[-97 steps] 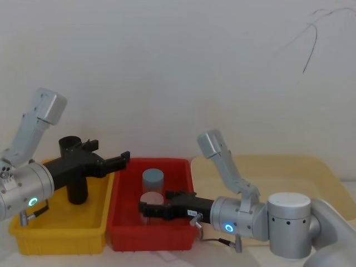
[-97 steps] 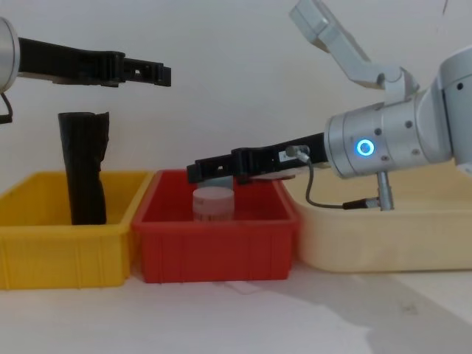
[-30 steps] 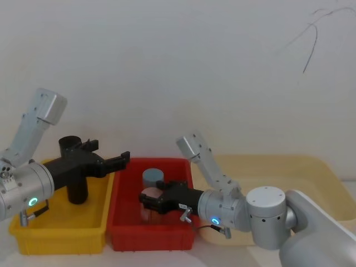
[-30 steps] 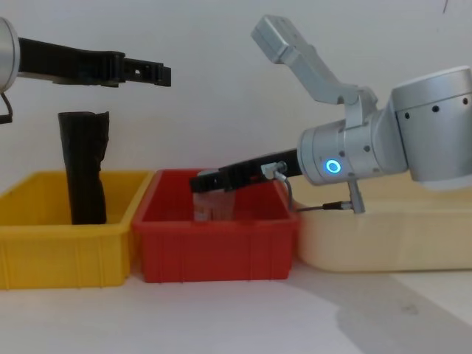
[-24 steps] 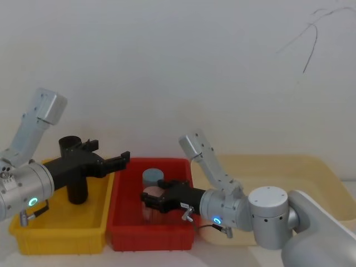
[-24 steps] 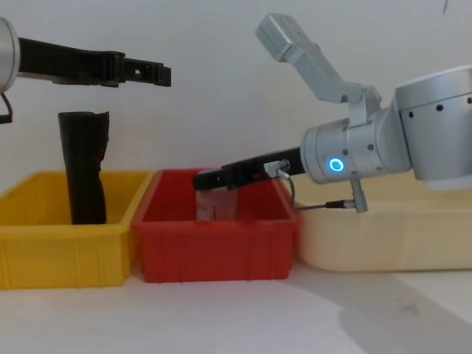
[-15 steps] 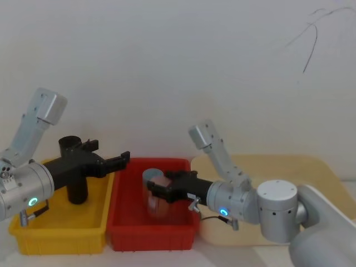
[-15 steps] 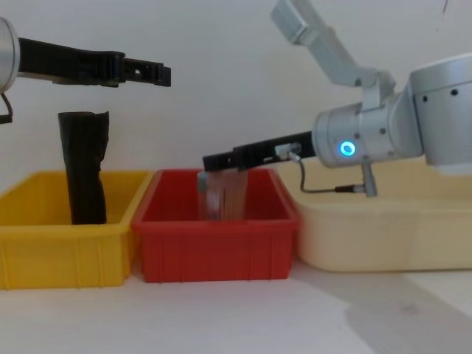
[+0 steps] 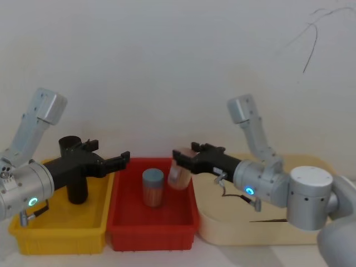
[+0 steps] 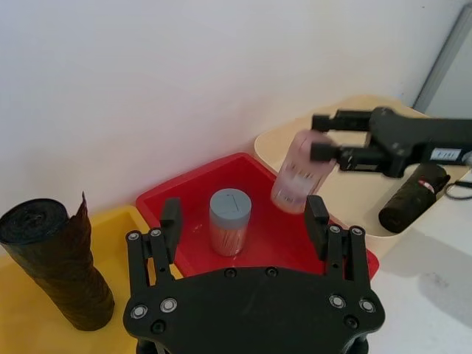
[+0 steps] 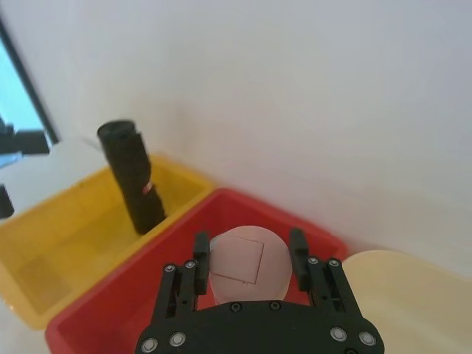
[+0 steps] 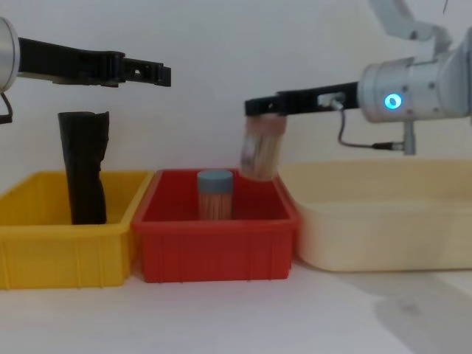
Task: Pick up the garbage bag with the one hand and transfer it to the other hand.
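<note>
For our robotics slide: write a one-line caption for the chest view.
Right gripper lifts a pink-lidded jar above the red bin.

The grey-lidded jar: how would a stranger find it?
Find the red plastic bin, middle of three containers. Upright inside it stands the clear cylindrical jar with a grey lid. The similar jar with a pink lid hangs higher, gripped by the right tool.

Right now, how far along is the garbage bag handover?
Done: nothing. The garbage bag stands in the yellow bin, ungrasped. In hand: the left gripper hangs open above it; the right gripper holds a pink-lidded jar. Left: grasp, lift, pass across.
</note>
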